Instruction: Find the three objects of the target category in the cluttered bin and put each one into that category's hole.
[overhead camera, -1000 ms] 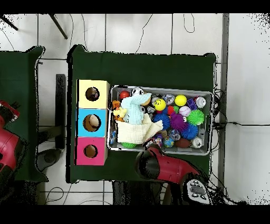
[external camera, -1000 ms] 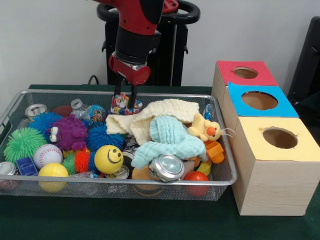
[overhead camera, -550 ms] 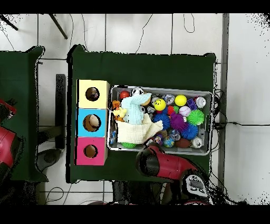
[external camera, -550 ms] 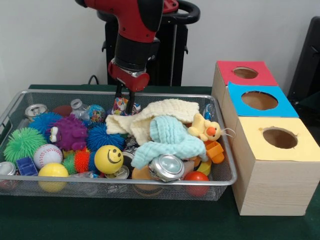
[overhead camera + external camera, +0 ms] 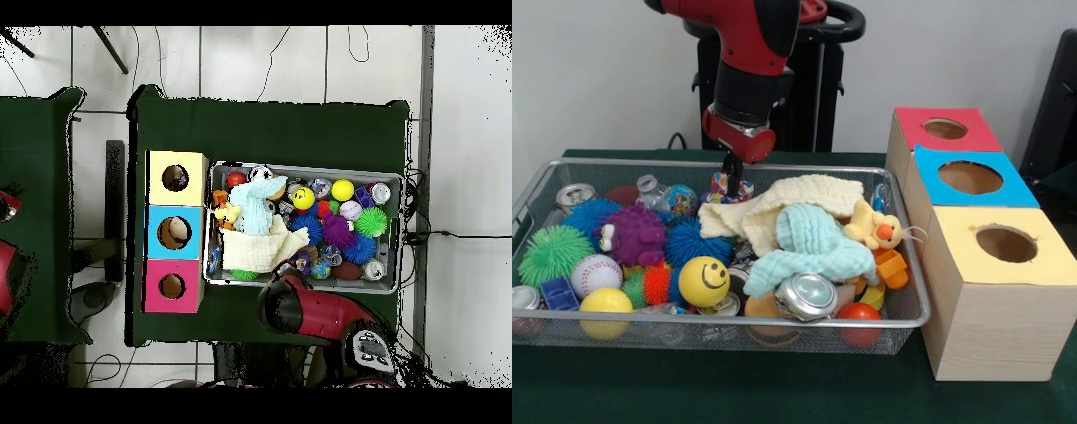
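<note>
One second on: claw (image 5: 733, 170) has lowered and pinched closed on nothing; the patterned ball (image 5: 726, 186) it straddled sits below it at the basket's (image 5: 689, 332) back edge.

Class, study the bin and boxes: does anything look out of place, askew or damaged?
The cream cloth and pale green cloth lie crumpled across the toys, hiding some. A crushed silver can lies on its side near the wire bin's front. The three boxes stand in an orderly row.
</note>
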Robot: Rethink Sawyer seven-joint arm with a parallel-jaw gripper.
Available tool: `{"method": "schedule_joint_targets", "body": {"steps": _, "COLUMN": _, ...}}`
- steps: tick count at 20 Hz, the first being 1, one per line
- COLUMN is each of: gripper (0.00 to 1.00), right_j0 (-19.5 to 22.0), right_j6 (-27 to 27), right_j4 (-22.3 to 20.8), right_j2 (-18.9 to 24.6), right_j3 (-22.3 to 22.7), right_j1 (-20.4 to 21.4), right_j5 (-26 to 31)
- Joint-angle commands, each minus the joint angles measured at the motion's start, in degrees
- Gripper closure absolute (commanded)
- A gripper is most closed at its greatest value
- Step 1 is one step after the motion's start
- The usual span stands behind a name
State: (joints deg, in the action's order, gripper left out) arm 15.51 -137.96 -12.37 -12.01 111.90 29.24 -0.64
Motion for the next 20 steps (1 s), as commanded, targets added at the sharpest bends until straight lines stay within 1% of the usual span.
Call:
{"method": "schedule_joint_targets", "body": {"steps": 1, "gripper": 1.0, "right_j0": 0.3, "right_j6": -5.6, "right_j4": 2.4, "right_j2": 1.9, "right_j3": -4.3, "right_j1": 1.8, "right_j5": -0.6}}
{"method": "schedule_joint_targets", "body": {"steps": 2, "gripper": 1.0, "right_j0": 0.2, "right_j6": -5.4, "right_j4": 2.6, "right_j2": 2.1, "right_j3": -4.0, "right_j1": 3.2, "right_j5": 0.7}}
{"method": "schedule_joint_targets", "body": {"steps": 4, "gripper": 1.0, "right_j0": 0.1, "right_j6": -5.3, "right_j4": 3.0, "right_j2": 2.6, "right_j3": -3.8, "right_j1": 4.5, "right_j5": 2.3}}
{"method": "schedule_joint_targets", "body": {"steps": 9, "gripper": 1.0, "right_j0": -0.8, "right_j6": -5.4, "right_j4": 4.3, "right_j2": 3.1, "right_j3": -4.4, "right_j1": 6.2, "right_j5": 5.2}}
{"method": "schedule_joint_targets", "body": {"steps": 13, "gripper": 1.0, "right_j0": -1.5, "right_j6": -5.1, "right_j4": 5.9, "right_j2": 2.7, "right_j3": -6.3, "right_j1": 7.3, "right_j5": 8.6}}
{"method": "schedule_joint_targets", "body": {"steps": 19, "gripper": 1.0, "right_j0": -3.9, "right_j6": -5.9, "right_j4": 9.4, "right_j2": 1.1, "right_j3": -9.3, "right_j1": 8.2, "right_j5": 14.6}}
{"method": "schedule_joint_targets", "body": {"steps": 20, "gripper": 1.0, "right_j0": -4.8, "right_j6": -6.4, "right_j4": 10.2, "right_j2": 0.5, "right_j3": -10.5, "right_j1": 8.3, "right_j5": 16.4}}
